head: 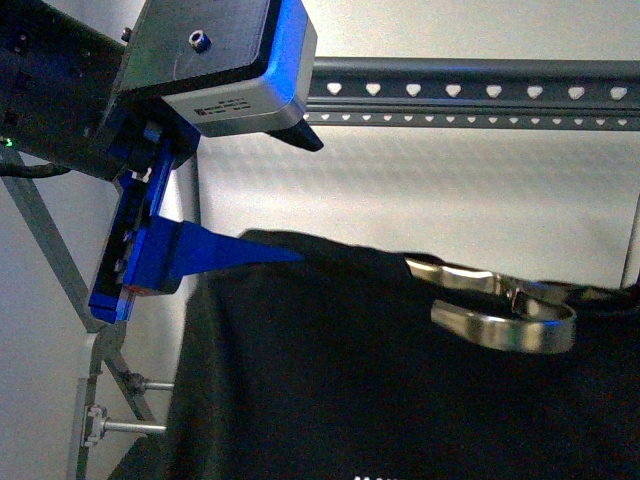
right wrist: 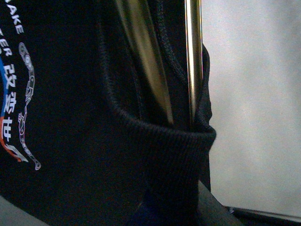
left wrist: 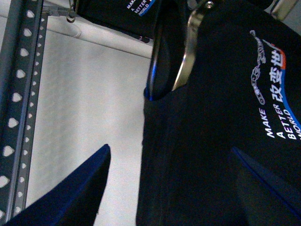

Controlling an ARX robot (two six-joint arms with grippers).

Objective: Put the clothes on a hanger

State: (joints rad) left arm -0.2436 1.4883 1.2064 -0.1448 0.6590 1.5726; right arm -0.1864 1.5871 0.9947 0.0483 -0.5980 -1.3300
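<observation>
The clothes rack is grey metal; its rail with heart-shaped holes crosses the top of the front view and runs along the left wrist view (left wrist: 18, 99). A black T-shirt (head: 350, 380) with white print hangs spread below the rail. A shiny chrome loop (head: 505, 315) sits at its collar. My left gripper (head: 300, 195) is open at the shirt's upper left edge, and its blue fingers straddle the cloth (left wrist: 170, 148). My right gripper (right wrist: 169, 202) is shut on the black T-shirt's ribbed collar (right wrist: 160, 141), beside the chrome bars (right wrist: 193, 61).
The rack's slanted leg (head: 45, 250) and cross bolts (head: 135, 428) stand at the left. A white wall (head: 420, 190) lies behind the rail. The shirt's printed chest shows in the left wrist view (left wrist: 275, 99).
</observation>
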